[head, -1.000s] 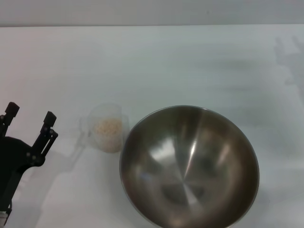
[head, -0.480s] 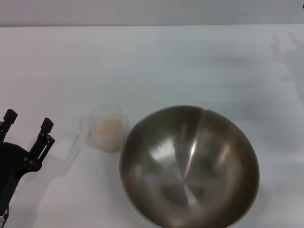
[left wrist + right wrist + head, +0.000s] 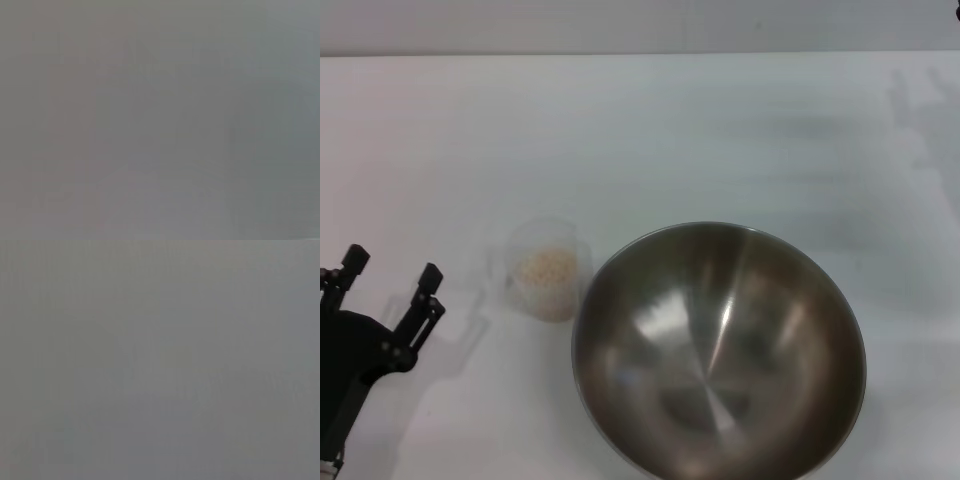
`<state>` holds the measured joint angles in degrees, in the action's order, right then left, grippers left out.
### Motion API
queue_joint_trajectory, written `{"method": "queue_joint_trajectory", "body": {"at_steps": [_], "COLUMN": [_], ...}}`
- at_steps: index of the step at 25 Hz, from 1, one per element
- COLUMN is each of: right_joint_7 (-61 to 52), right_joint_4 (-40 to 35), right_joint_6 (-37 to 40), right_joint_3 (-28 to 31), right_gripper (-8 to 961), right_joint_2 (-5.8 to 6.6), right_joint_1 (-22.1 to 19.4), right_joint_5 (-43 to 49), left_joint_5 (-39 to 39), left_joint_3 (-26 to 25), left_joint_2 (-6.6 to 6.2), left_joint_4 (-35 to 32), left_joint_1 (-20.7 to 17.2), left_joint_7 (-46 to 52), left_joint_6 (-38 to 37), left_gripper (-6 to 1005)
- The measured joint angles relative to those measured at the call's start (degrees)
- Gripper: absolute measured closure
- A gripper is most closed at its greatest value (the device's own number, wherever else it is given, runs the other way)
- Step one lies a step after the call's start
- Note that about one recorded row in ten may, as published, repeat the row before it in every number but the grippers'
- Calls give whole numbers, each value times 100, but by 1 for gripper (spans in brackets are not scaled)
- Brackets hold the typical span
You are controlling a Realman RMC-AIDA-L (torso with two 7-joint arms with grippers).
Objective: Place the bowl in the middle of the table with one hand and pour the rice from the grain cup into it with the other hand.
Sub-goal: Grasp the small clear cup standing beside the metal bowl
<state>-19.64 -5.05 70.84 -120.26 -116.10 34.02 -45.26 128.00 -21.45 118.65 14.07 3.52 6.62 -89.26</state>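
A: What are the fingers doing?

B: The left gripper sits low at the robot's left, over the white table. Its two black fingers stand spread apart, nothing between them, tips pointing away from the robot.

A: And the cup?

B: The grain cup stands upright on the table, off to the right of those fingers with a clear strip of tabletop between, and roughly level with the fingertips. The rice lies inside it as a pale heap.

A: Beyond the cup?

B: The bowl comes next, farther right again, its rim just beside the cup; I cannot tell whether they touch. It rests upright, its shiny inside holding nothing.

A: The right gripper?

B: Not in view. Both wrist views show only flat grey, so they tell nothing more.
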Motion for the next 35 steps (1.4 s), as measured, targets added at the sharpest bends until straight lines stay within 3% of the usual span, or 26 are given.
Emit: {"method": "queue_joint_trajectory", "body": {"at_steps": [9, 35], "right_joint_7": [4, 4], "right_joint_4": [4, 4], "right_joint_6": [-12, -18], "right_joint_3": [5, 14], "right_gripper": [416, 404], "right_joint_2": [0, -10], "right_joint_1": [-1, -54], "right_joint_5": [0, 0], "left_joint_5": [6, -27], "left_joint_3": [413, 342], "left_joint_2": [5, 23], "left_joint_4": [-13, -11], "left_joint_1": [142, 674], "left_joint_7": [-1, -54], "left_joint_6": [340, 1375], "left_gripper": [244, 251]}}
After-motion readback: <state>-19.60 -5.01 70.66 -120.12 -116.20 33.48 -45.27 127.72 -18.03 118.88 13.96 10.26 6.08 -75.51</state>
